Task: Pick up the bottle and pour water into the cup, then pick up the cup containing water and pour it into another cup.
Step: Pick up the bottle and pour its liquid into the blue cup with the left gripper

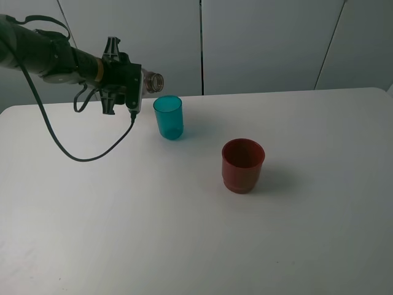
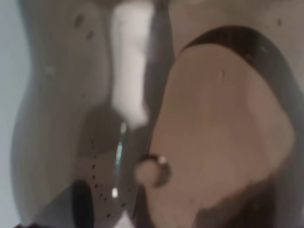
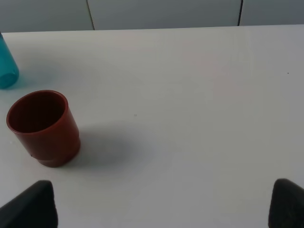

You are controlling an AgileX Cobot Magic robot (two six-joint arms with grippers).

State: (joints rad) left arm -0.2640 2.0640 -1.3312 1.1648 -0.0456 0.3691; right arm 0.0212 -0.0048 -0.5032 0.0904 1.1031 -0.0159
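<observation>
Bottle [image 1: 152, 80], clear with a brownish tint and no cap, is held off the surface [image 1: 184, 246] by the left gripper [image 1: 135, 86], whose jaws are clamped on its body. It is tipped nearly level, so that only the threaded neck and open mouth show past the black gripper housing. The mouth sits just above and a little to the left of the rim of the teal tumbler [image 1: 168, 117]; the two do not touch. Whether water is running cannot be told. The left wrist view is filled by the bottle wall [image 2: 142, 118], close and blurred, with small droplets on it. The tumbler stands upright toward the back of the surface, left of centre. The dark red cup [image 1: 242, 165] stands upright nearer the front and to the right, apart from the tumbler. A black cable [image 1: 61, 144] hangs in a loop below the left arm. The right gripper [image 3: 157, 205] shows only in its wrist view, its two dark fingertips [image 3: 28, 206] spread wide and holding nothing, with the red cup [image 3: 42, 127] and an edge of the tumbler [image 3: 5, 66] ahead of it.
</observation>
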